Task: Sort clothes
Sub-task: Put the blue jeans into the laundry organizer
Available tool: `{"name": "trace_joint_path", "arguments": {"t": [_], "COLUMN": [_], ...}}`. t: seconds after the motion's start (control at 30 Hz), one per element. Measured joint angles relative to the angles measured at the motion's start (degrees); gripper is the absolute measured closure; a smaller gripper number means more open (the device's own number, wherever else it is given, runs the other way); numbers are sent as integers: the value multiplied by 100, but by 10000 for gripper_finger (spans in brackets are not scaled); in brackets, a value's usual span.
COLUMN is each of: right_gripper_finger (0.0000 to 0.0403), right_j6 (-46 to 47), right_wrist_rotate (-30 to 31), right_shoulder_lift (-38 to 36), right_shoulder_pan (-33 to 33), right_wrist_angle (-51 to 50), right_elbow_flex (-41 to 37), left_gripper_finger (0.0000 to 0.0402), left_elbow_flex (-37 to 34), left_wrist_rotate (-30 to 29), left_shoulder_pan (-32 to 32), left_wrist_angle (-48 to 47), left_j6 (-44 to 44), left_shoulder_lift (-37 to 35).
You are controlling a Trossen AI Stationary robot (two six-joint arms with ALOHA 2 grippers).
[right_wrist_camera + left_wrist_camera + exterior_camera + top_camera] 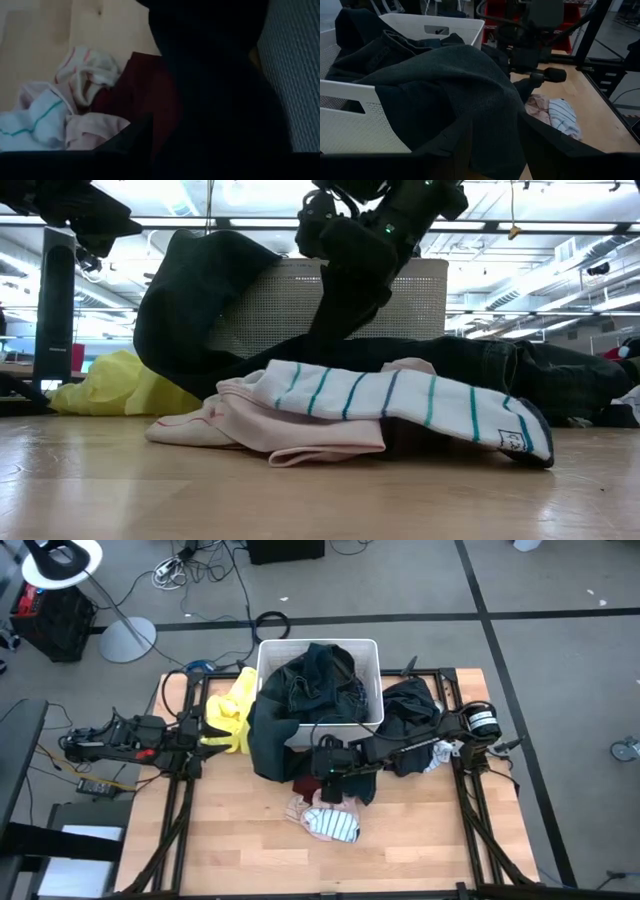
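From above, the white bin [371, 652] is standing at the far middle of the wooden table [430, 840]. Dark clothes are filling it, and a dark green garment [268, 735] is hanging over its front wall down onto the table. A yellow garment [231, 710] is lying just left of the bin, a black garment [408, 705] just right of it. The right gripper [322, 762] is reaching in front of the bin, over the dark pile; I cannot tell how far its fingers are standing apart. The left gripper [196, 736] is waiting beside the yellow garment, and its opening is also unclear. A white-striped garment [335, 824] is lying on a pink garment [304, 806] nearer the front.

At table height, the striped garment [400, 402] is resting on the pink one [270, 430], with the dark green fabric [190, 300] draping behind them and the yellow garment [120, 385] at the left.

In the left wrist view, the dark green garment [450, 95] is covering the bin wall [355, 120].

In the right wrist view, a maroon garment [135, 95] is lying beside the pink and striped pieces; dark fabric is hiding the fingers.
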Motion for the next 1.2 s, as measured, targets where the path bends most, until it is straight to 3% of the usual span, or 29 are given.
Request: {"name": "trace_joint_path", "arguments": {"t": [0.27, 0.53, 1.0, 1.2], "right_gripper_finger": [390, 397, 401, 402], "right_j6": [13, 45, -1500, -2594], "right_wrist_rotate": [109, 439, 1230, 1347], "right_shoulder_lift": [-130, -697, -2320, -2318], "right_shoulder_pan": [-32, -131, -501, -921], "right_wrist_angle": [122, 422, 2391, 2160], "right_elbow_flex": [0, 0, 35, 1164], "left_gripper_finger": [239, 238, 238, 238], "left_elbow_flex": [0, 0, 0, 0], "left_wrist_rotate": [0, 0, 0, 0], "left_shoulder_pan": [-1, -1, 0, 1], "left_wrist_angle": [14, 15, 11, 3], "left_j6": [0, 0, 0, 0], "left_shoulder_lift": [1, -1, 1, 1]}}
